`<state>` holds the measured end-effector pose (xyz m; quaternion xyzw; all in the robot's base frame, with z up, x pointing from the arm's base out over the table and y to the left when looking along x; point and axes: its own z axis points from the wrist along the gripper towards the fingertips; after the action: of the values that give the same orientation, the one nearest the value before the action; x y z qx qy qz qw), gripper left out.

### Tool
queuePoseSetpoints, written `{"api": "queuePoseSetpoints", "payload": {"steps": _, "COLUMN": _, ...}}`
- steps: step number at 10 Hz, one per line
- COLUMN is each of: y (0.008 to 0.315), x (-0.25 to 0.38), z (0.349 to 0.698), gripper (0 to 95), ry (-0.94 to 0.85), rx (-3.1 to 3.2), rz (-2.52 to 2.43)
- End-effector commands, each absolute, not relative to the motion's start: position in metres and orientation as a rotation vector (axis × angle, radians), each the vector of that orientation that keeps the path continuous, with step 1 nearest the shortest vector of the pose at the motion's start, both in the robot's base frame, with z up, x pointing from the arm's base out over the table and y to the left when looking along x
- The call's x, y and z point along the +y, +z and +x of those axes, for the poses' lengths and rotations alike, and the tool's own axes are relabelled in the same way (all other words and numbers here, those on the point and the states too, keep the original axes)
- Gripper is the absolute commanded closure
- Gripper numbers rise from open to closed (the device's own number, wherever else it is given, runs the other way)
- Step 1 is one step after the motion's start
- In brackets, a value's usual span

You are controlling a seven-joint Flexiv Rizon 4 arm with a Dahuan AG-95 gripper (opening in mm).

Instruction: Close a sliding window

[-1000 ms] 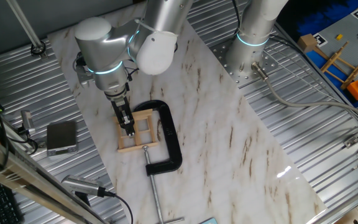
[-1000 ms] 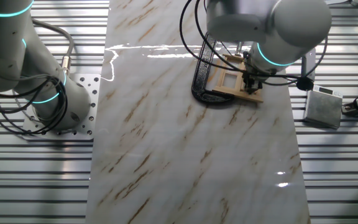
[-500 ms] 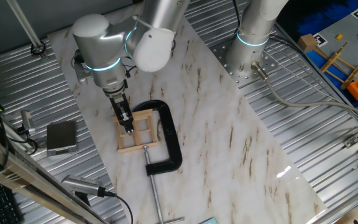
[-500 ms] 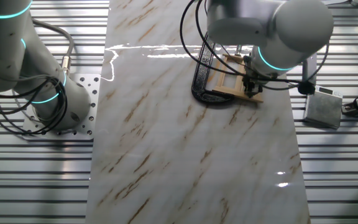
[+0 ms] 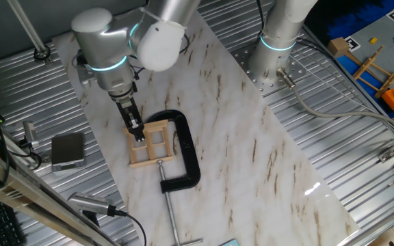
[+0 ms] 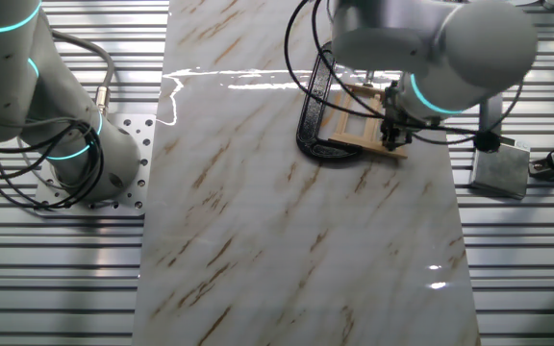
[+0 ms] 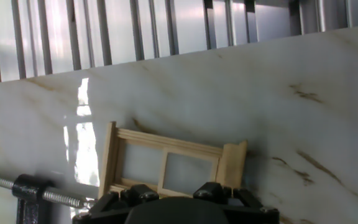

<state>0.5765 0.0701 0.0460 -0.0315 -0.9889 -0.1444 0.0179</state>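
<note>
Fingers lifting away from the sash

Our gripper, jaws open above the sliding window, has risen toward the frame's far end; the window remains clamped by the C-clamp on the marble slab.

A marble-patterned slab, white with brown veins, lies on a ribbed metal table. Directly on the slab rest the sliding window, a small light-wood frame with crossbars, and a black C-clamp whose jaw curves around the frame's far side (its threaded screw runs toward the slab's near edge). On the ribbed metal beside the slab sits a small grey box, with a cable trailing near it. The arm's round base stands bolted at the slab's edge.
</note>
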Motion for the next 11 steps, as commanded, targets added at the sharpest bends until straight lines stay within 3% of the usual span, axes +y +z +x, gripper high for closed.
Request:
{"api": "queuePoseSetpoints", "payload": {"steps": 1, "y": 0.06, "x": 0.062, "z": 0.58, "gripper": 38.0, "ry": -0.285, "rx": -3.076, "rz": 0.06}}
{"api": "queuePoseSetpoints", "payload": {"steps": 4, "y": 0.077, "x": 0.056, "z": 0.588, "gripper": 38.0, "ry": -0.211, "rx": -3.075, "rz": 0.143}}
{"api": "queuePoseSetpoints", "payload": {"steps": 9, "y": 0.077, "x": 0.056, "z": 0.59, "gripper": 38.0, "ry": -0.193, "rx": -3.068, "rz": 0.199}}
{"api": "queuePoseSetpoints", "payload": {"steps": 10, "y": 0.077, "x": 0.056, "z": 0.59, "gripper": 57.0, "ry": -0.194, "rx": -3.067, "rz": 0.185}}
{"api": "queuePoseSetpoints", "payload": {"steps": 11, "y": 0.077, "x": 0.056, "z": 0.59, "gripper": 57.0, "ry": -0.186, "rx": -3.067, "rz": 0.143}}
